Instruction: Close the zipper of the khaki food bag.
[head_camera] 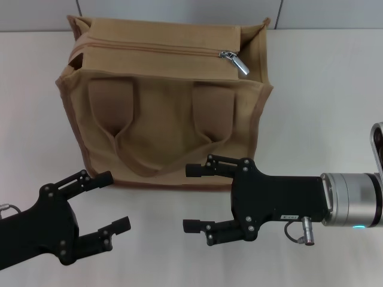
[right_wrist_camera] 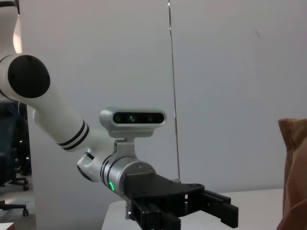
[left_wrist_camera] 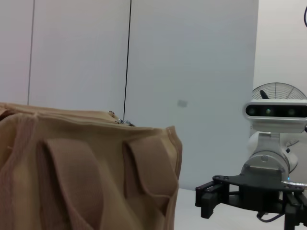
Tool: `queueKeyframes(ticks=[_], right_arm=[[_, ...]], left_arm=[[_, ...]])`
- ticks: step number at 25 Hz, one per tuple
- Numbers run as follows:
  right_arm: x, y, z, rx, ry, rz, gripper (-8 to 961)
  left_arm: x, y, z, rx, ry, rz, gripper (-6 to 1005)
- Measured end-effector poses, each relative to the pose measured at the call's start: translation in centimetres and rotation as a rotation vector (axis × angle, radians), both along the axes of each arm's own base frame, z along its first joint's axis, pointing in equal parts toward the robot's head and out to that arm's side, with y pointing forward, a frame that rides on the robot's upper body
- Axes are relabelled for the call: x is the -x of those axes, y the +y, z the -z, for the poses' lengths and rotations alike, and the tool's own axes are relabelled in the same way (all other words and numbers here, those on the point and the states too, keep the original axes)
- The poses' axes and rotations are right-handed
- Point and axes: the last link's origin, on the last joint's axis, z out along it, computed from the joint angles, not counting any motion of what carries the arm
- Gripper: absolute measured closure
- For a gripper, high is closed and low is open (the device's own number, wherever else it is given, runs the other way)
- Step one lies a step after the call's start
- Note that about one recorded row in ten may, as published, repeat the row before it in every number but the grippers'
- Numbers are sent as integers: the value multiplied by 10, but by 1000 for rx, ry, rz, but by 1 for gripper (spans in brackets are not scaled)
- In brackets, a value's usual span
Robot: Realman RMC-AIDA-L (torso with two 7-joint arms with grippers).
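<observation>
The khaki food bag (head_camera: 167,113) stands upright on the white table, its wide handle hanging down the near face. The zipper (head_camera: 155,49) runs along the top seam, with the silver slider and pull tab (head_camera: 234,61) near the right end. The bag also shows in the left wrist view (left_wrist_camera: 81,172) and at the edge of the right wrist view (right_wrist_camera: 293,167). My left gripper (head_camera: 109,200) is open and empty, in front of the bag's left corner. My right gripper (head_camera: 190,198) is open and empty, in front of the bag's right half, fingers pointing left.
The white table (head_camera: 323,89) extends around the bag. A white wall stands behind. The right gripper shows in the left wrist view (left_wrist_camera: 211,203), and the left gripper with its arm shows in the right wrist view (right_wrist_camera: 211,208).
</observation>
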Motion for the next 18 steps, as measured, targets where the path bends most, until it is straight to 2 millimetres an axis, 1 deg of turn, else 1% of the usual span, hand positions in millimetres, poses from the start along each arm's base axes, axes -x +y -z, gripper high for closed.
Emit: queueKeyframes(ticks=[5,18], right_arm=[[0,1,0,2,7,13,104],[-1,-1,1,7,9,25,104]], left_arm=[[-4,-5,-1,6,-26,28,204],[-6,-2,1,4,-25,31,204]])
